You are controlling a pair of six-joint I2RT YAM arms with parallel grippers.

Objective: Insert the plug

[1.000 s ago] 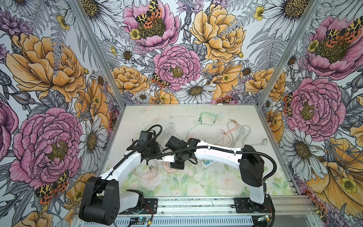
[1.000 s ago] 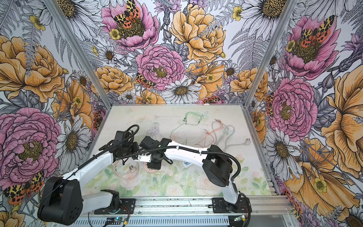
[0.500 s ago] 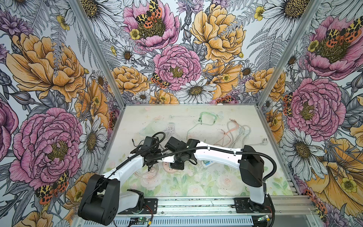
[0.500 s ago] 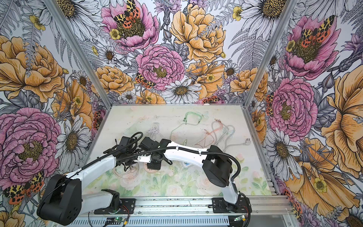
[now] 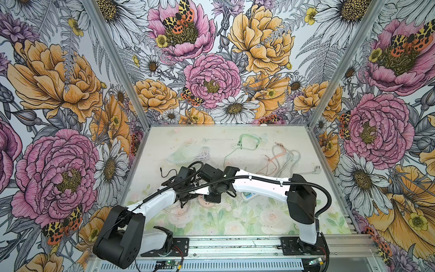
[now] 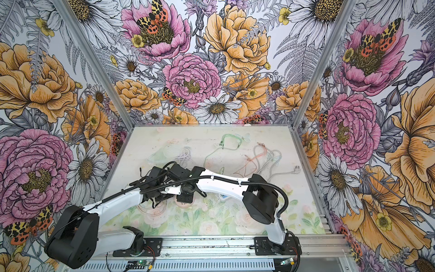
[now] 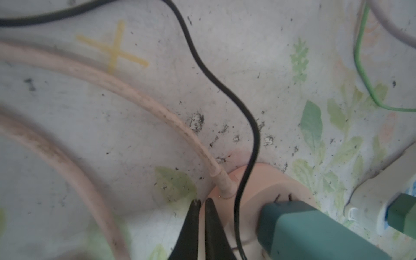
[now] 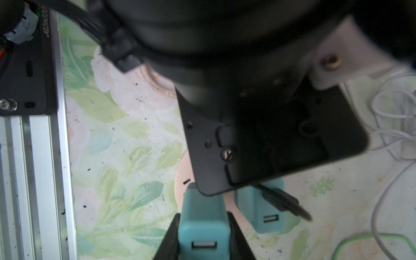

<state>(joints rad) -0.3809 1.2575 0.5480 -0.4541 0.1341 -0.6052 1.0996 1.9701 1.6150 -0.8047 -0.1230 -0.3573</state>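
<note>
**Teal plug gripped at the pink socket**

Flower-printed walls (image 5: 70, 94) enclose a pale floral table mat (image 5: 235, 219) in both top views. Loose coloured cables (image 5: 286, 155) lie across its upper half, and white arms (image 5: 259, 186) meeting at lower centre hide both grippers.

Left wrist view: the left gripper (image 7: 202, 202) is pinched together, empty, beside the rim of a round peach-pink plastic socket (image 7: 270, 180), which a thin black cable (image 7: 225, 90) crosses.

Right wrist view: a black bracket (image 8: 22, 67) reads "JG26020". The right gripper (image 8: 203, 216) clamps a teal square USB plug (image 8: 203, 227) at the socket's edge, and a blurred black wrist covers most of the socket.
</note>
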